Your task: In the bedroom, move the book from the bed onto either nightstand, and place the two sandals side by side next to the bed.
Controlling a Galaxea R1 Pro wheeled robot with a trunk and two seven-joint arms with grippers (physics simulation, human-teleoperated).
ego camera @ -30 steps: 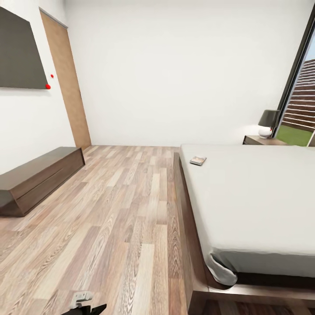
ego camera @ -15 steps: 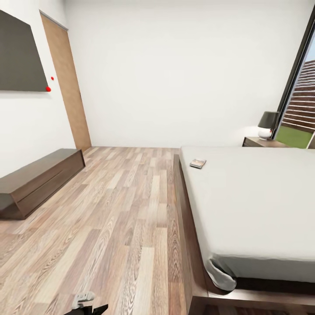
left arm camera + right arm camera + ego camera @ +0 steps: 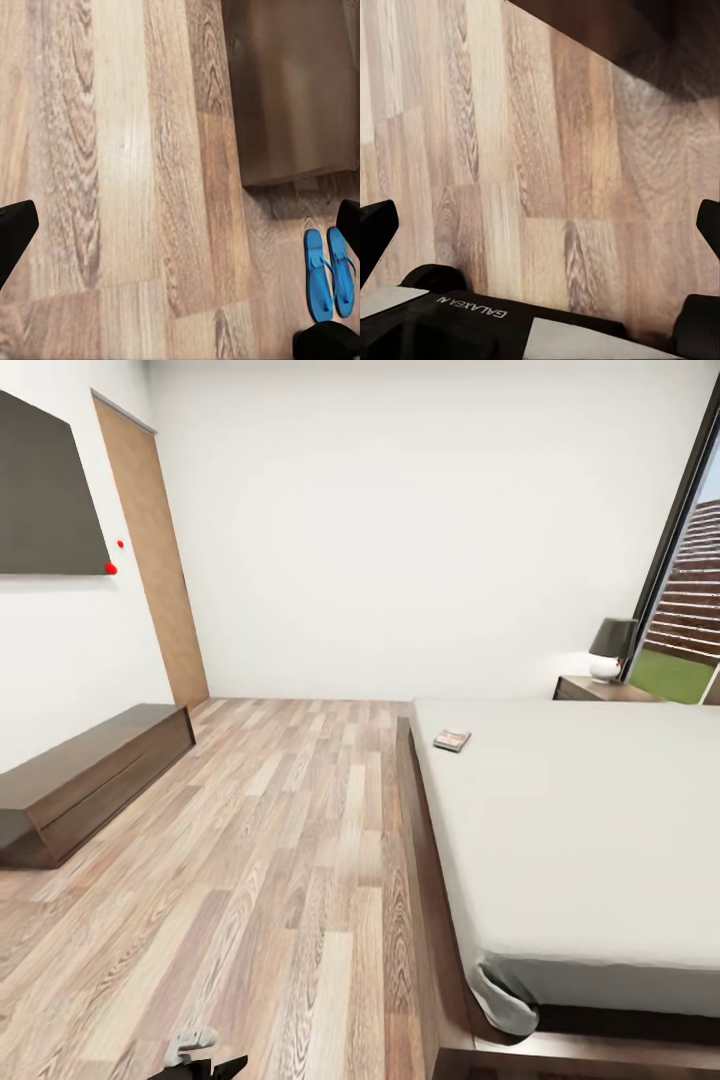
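The book [image 3: 452,739] lies flat on the bed [image 3: 580,820], near the mattress edge that faces the open floor [image 3: 270,860] and toward the far corner, with the nightstand [image 3: 600,689] beyond the far side of the bed, carrying a dark-shaded lamp [image 3: 611,648]. Nothing has been picked up, so by my reading the step in hand is the approach to the book: the robot stands off the foot corner of the bed, well apart from it. The next move would call for rolling along the bed's floor side until the book is within an arm's reach, then bringing a gripper down over it for a flat pinch on a thin cover, which may be awkward on a soft mattress. The head view gives the bed, the book, the nightstand, a long dark bench [image 3: 85,780] across the floor from the bed, and a wooden door [image 3: 155,560]. The left wrist view adds the two sandals [image 3: 330,274], bright blue, lying side by side and touching on the planks just beside a dark brown piece of furniture [image 3: 289,90]; whether that is the bed frame I cannot tell. The left gripper [image 3: 180,247] is spread wide with nothing between its fingers, and the right gripper [image 3: 540,240] is likewise wide apart and empty above bare planks.
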